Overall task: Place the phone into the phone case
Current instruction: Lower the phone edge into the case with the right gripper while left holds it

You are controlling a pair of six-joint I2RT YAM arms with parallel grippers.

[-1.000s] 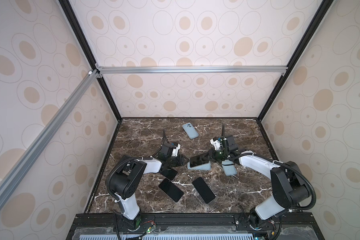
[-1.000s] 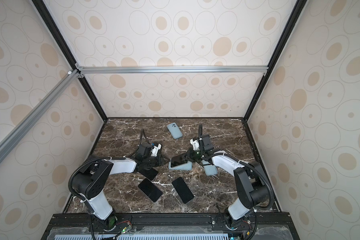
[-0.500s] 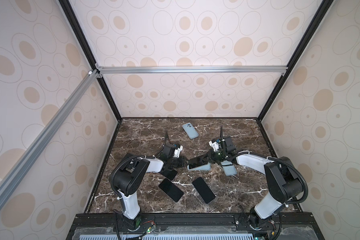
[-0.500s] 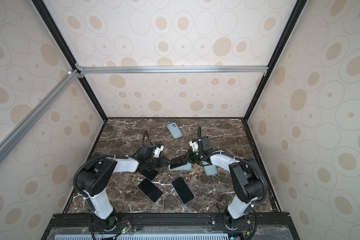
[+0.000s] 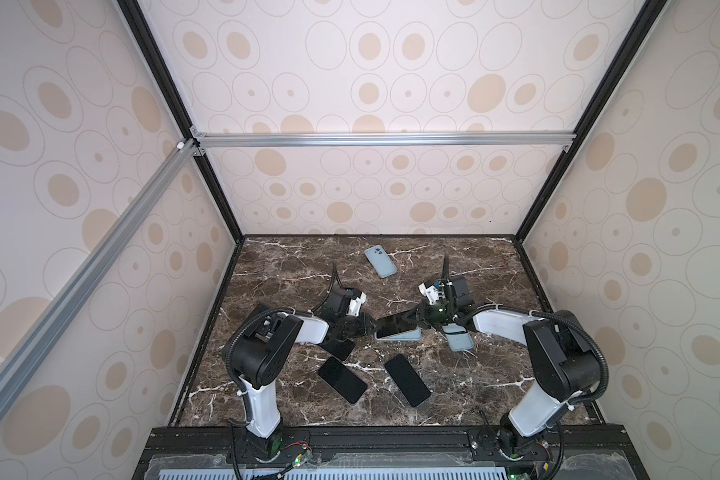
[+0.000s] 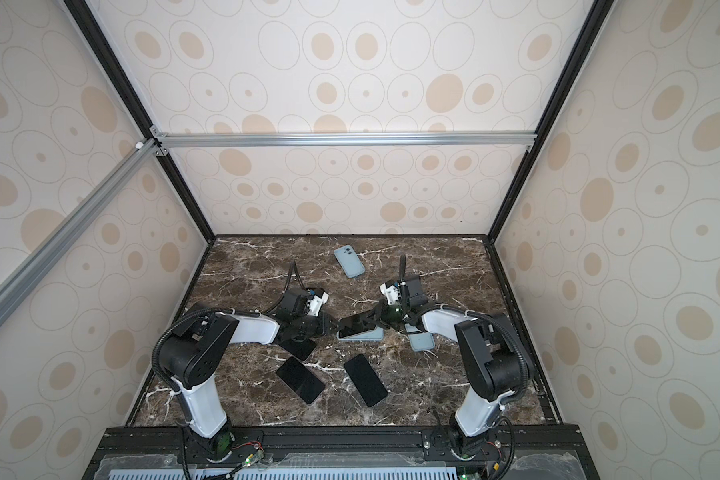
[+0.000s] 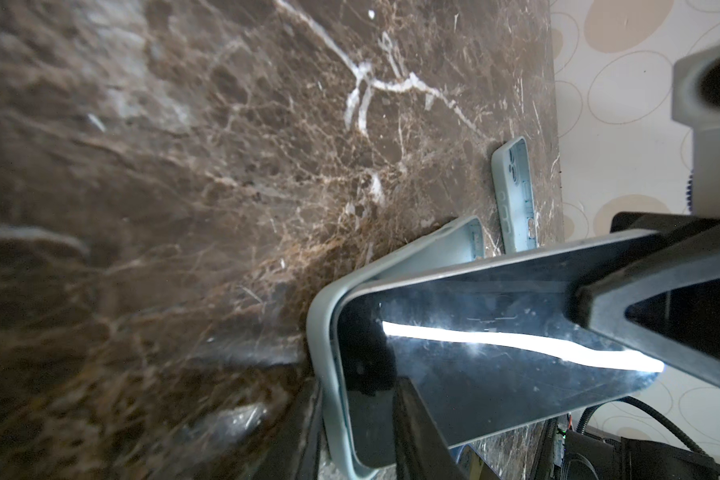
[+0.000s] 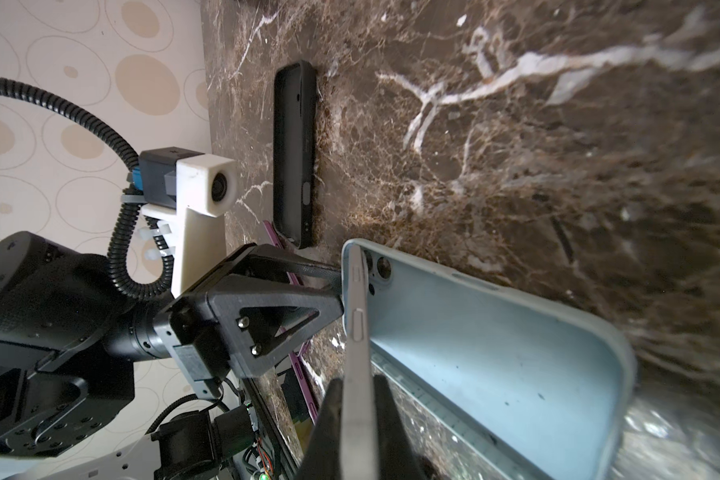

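Pinching the slick, stiff phone by its faces in both top views, the right gripper holds it tilted, low end in the pliable phone case beneath. Left wrist: the left gripper straddles the case's end, clamp unclear. Right wrist: the phone's glass may slip.

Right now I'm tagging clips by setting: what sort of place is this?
Probably a robot test booth: patterned walls around a marble table, aluminium frame, left arm and right arm at the front.

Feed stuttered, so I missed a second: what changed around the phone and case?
The left tool slid toward the centre and narrowed around the end of the phone case. The right tool kept the phone pinched, tilted into it. The other phones and spare cases stayed put.
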